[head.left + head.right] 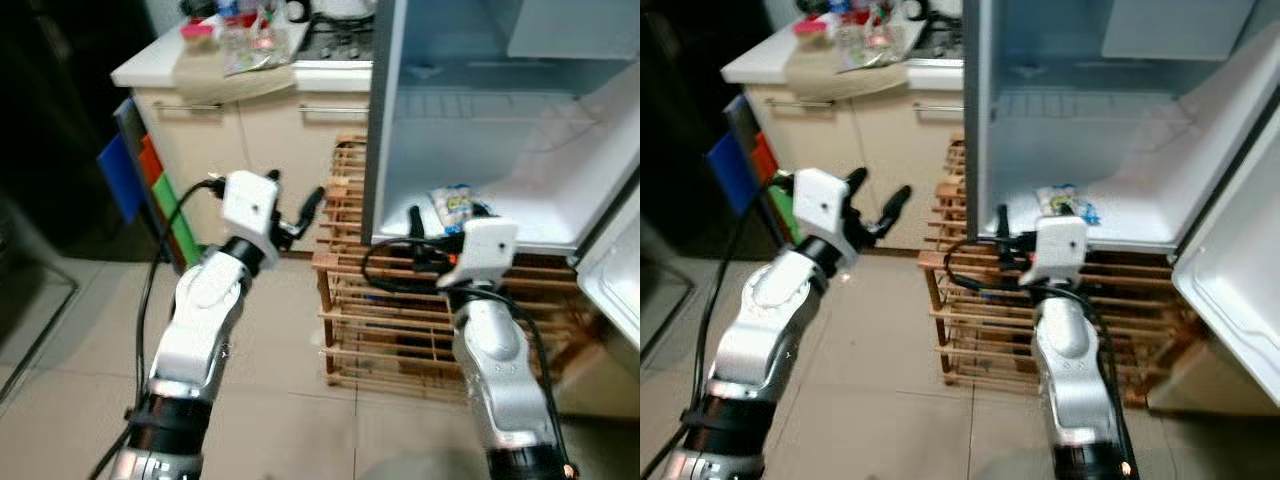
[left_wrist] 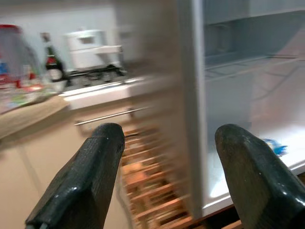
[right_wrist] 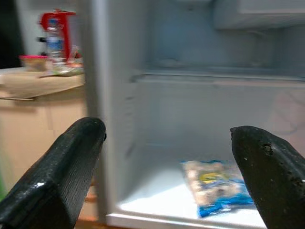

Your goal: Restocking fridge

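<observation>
I see the fridge [image 1: 480, 120] open at upper right, a blue-white packet [image 1: 452, 207] lying on its floor. My right gripper [image 3: 167, 171], fingers spread, faces it; the left gripper [image 2: 167, 176], also spread, is center-left. A wooden rack [image 1: 380, 320] stands underneath, the counter [image 1: 200, 70] upper left.

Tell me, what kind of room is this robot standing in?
Most likely a home kitchen: an open fridge with a blue-and-white packet inside, a gas stove on the counter, and cream cabinets below.
</observation>
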